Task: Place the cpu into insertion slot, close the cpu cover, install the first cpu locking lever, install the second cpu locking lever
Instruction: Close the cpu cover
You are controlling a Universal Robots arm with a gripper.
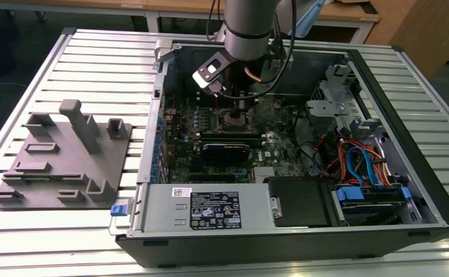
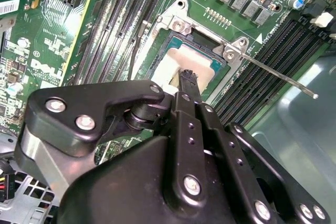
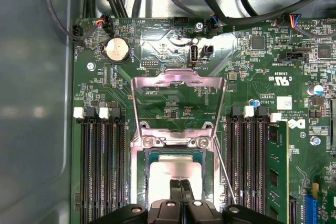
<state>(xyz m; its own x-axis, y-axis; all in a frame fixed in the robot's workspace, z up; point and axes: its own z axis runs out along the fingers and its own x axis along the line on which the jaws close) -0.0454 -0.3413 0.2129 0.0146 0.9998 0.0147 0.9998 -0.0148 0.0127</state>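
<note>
The cpu (image 3: 173,174) lies flat in the insertion slot (image 3: 143,182), its pale metal face up; in the second wrist view the cpu (image 2: 170,64) sits inside the silvery slot rim (image 2: 181,24). The cpu cover (image 3: 178,80) is swung open and stands back from the slot, with the board showing through its window. My gripper (image 3: 181,188) is shut, fingertips together right over the cpu's face, touching or nearly touching it. Two thin locking levers stick out free beside the slot, and both levers are raised. In the exterior view the gripper (image 1: 236,109) reaches down into the open computer case.
Black memory slots (image 3: 102,166) flank the socket on both sides, and one memory module (image 3: 275,171) is fitted. Cables (image 3: 220,3) hang over the board's far edge. A grey fixture plate (image 1: 63,158) lies beside the case (image 1: 286,231) on the exterior view's left.
</note>
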